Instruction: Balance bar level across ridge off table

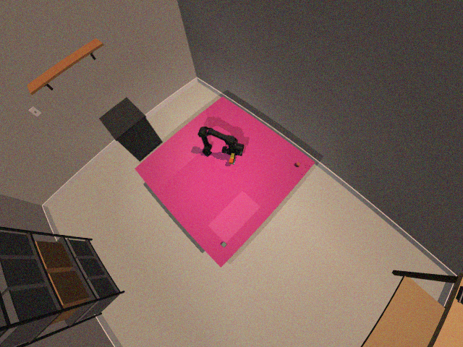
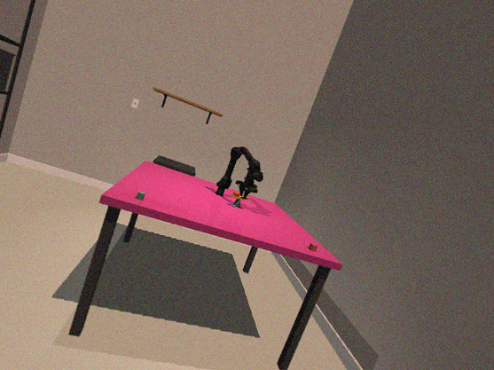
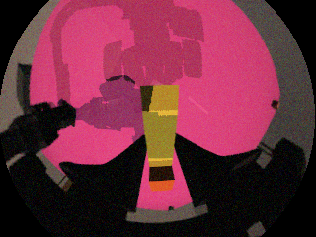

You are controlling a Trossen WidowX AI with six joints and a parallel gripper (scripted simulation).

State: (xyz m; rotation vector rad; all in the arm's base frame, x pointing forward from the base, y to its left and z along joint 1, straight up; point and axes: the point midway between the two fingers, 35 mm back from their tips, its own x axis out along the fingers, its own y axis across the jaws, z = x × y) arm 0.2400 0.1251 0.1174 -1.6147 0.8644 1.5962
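Note:
The bar is yellow with an orange end and a dark band near that end in the wrist view. My gripper is shut on the bar, which runs lengthwise between the fingers in the wrist view. The small grey ridge stands on the pink table, just below the bar in the exterior view. The bar is clear of the table and looks about level. Whether it touches the ridge cannot be told. The ridge is mostly hidden in the other views.
A small grey block lies near one table corner. A small orange-brown block lies near another corner. Both are far from the arm. The arm's shadow falls across the table beside the bar.

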